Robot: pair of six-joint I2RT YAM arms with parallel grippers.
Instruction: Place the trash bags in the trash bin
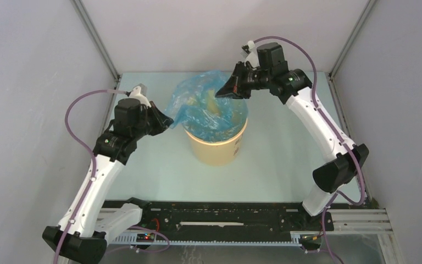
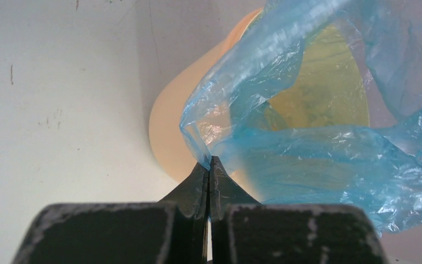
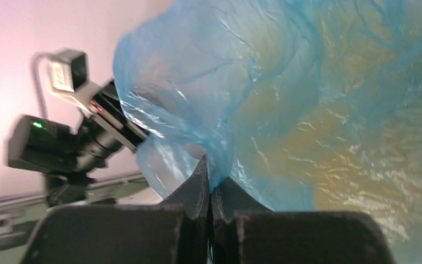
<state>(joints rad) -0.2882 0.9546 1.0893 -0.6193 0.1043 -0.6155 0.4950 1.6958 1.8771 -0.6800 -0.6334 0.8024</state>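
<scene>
The light-blue translucent trash bag (image 1: 200,104) is spread over the mouth of the pale yellow-tan trash bin (image 1: 215,147) in the middle of the table. My left gripper (image 1: 166,122) is shut on the bag's left edge, just left of the bin's rim. My right gripper (image 1: 220,92) is shut on the middle of the bag, above the bin's mouth. In the left wrist view the closed gripper (image 2: 211,160) pinches a bag fold (image 2: 286,137) in front of the bin (image 2: 170,126). In the right wrist view the closed gripper (image 3: 211,168) pinches bag film (image 3: 253,99).
The cell has grey side walls and a white back wall. A black rail (image 1: 220,220) runs along the table's near edge by the arm bases. The left arm's wrist (image 3: 71,140) shows behind the bag in the right wrist view.
</scene>
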